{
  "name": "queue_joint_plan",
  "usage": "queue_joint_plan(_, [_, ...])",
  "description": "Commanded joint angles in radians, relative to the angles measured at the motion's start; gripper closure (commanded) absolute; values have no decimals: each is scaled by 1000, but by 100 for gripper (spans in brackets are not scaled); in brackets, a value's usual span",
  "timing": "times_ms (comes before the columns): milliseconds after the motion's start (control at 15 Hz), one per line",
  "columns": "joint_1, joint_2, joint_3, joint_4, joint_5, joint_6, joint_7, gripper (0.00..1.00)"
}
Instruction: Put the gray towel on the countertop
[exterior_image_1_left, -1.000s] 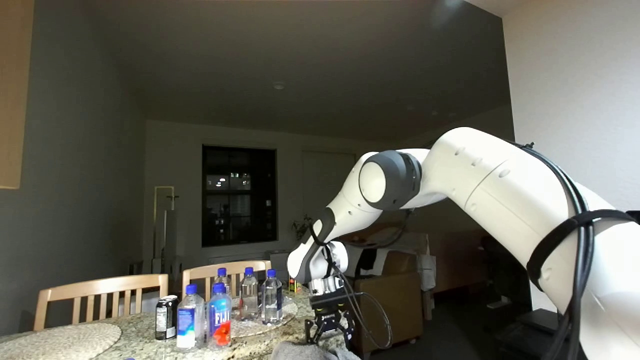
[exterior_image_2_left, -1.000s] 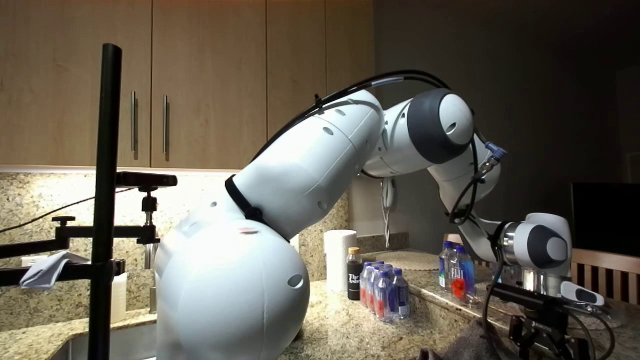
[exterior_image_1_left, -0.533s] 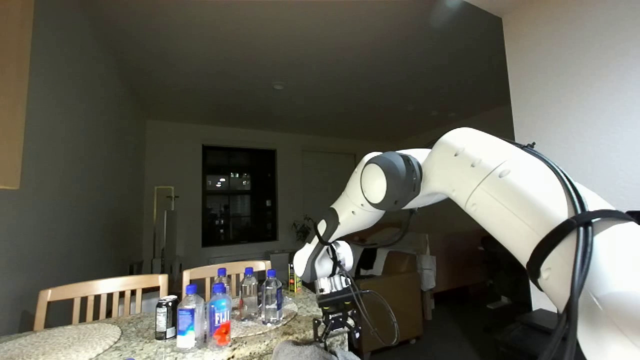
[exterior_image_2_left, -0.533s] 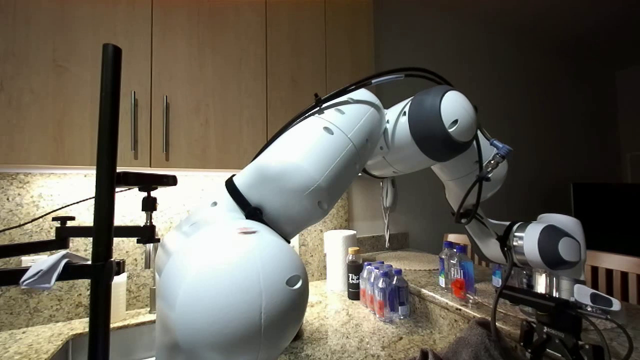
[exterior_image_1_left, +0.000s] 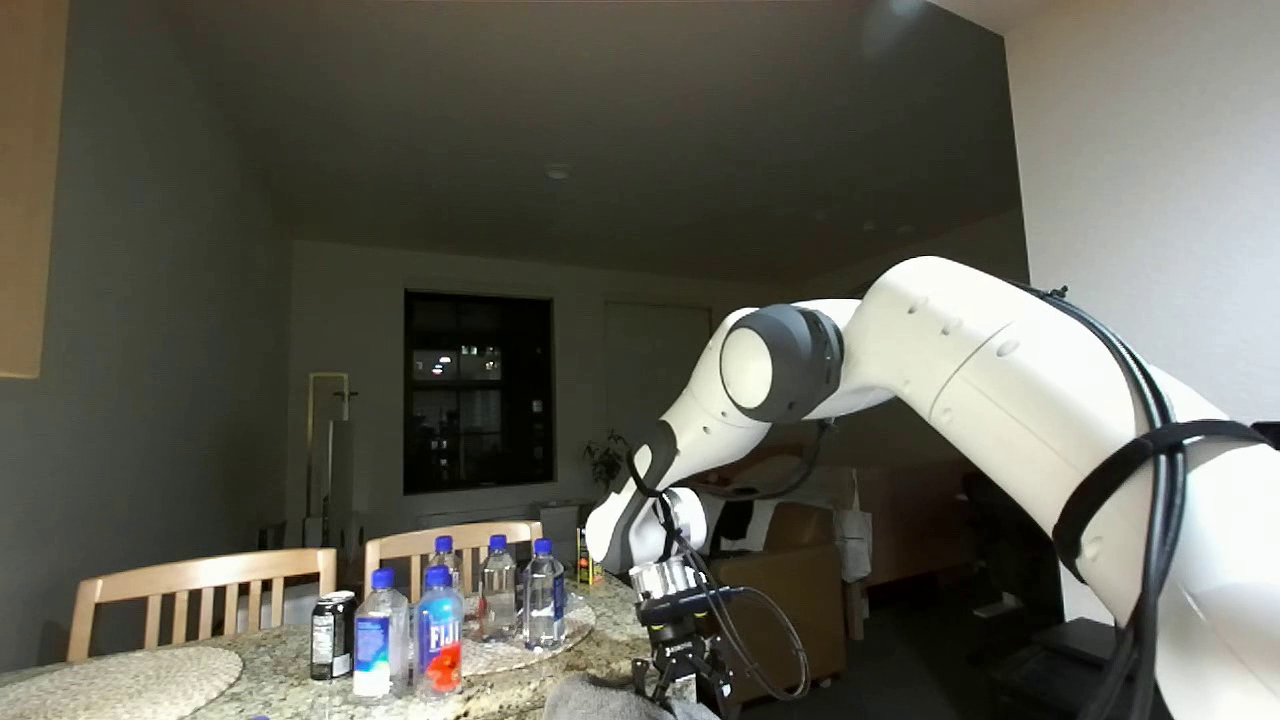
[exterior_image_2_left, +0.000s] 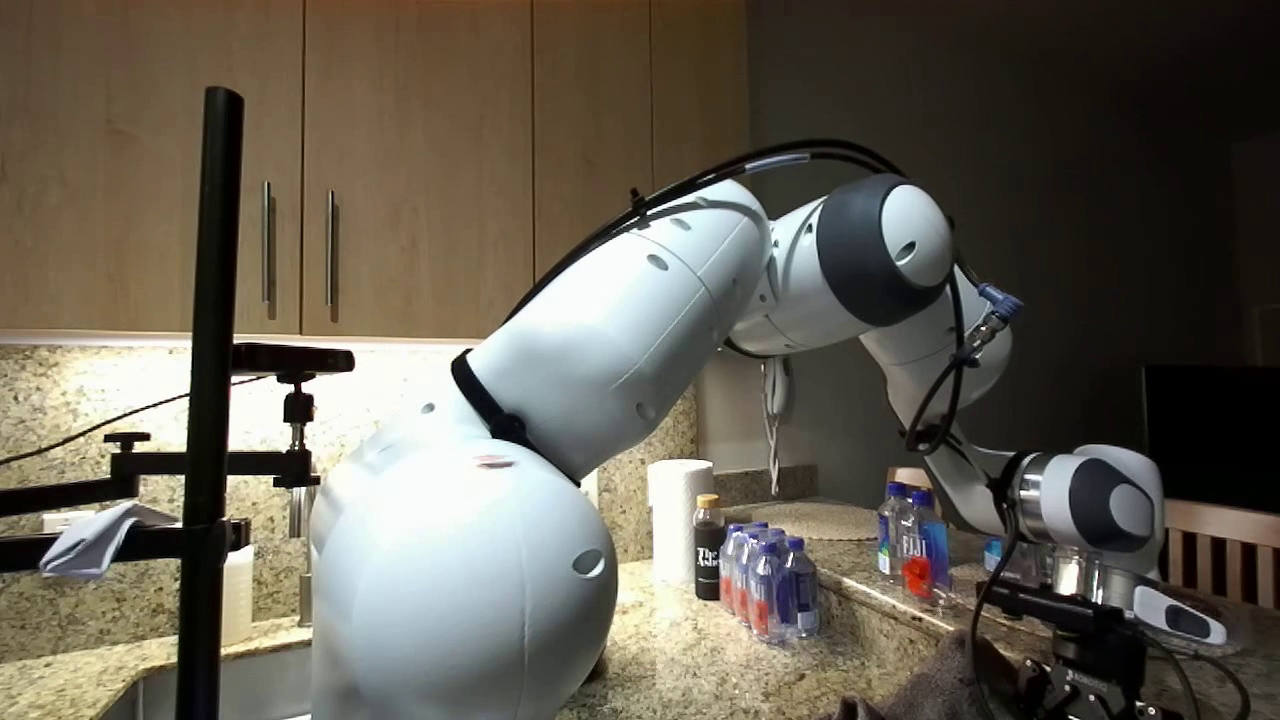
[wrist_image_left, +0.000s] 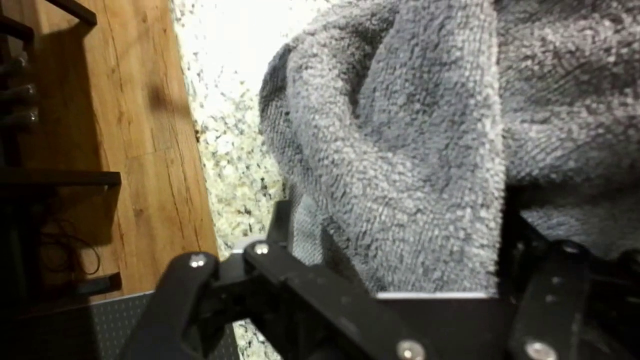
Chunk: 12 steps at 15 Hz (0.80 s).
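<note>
The gray towel (wrist_image_left: 425, 100) lies bunched in folds on the pale speckled countertop (wrist_image_left: 235, 155) in the wrist view. It also shows at the bottom edge of both exterior views (exterior_image_1_left: 595, 702) (exterior_image_2_left: 935, 690), partly cut off. The countertop also shows in both exterior views (exterior_image_1_left: 500, 692) (exterior_image_2_left: 660, 660). My gripper (wrist_image_left: 400, 225) is open, its fingers wide apart with a fold of towel between them. In an exterior view the gripper (exterior_image_1_left: 682, 684) points down at the towel's far right part. Whether the fingers touch the cloth is hard to tell.
Water bottles (exterior_image_1_left: 438, 635), a black can (exterior_image_1_left: 333, 635) and a woven mat (exterior_image_1_left: 130, 682) stand left of the gripper. A bottle pack (exterior_image_2_left: 765, 585), a dark bottle (exterior_image_2_left: 708, 550) and a paper roll (exterior_image_2_left: 682, 520) stand farther back. The counter edge drops to wood floor (wrist_image_left: 140, 125).
The gripper has moved a little to the right in both exterior views, then tilted and lowered slightly. It stays open. The towel shows no clear movement.
</note>
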Motion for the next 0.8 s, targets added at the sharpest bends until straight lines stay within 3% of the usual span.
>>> queue_joint_plan(0, [4, 9, -1, -31, -12, 20, 8, 33])
queue_joint_plan(533, [18, 47, -2, -37, -10, 50, 25, 85])
queue_joint_plan(733, [33, 29, -3, -34, -8, 56, 42, 94])
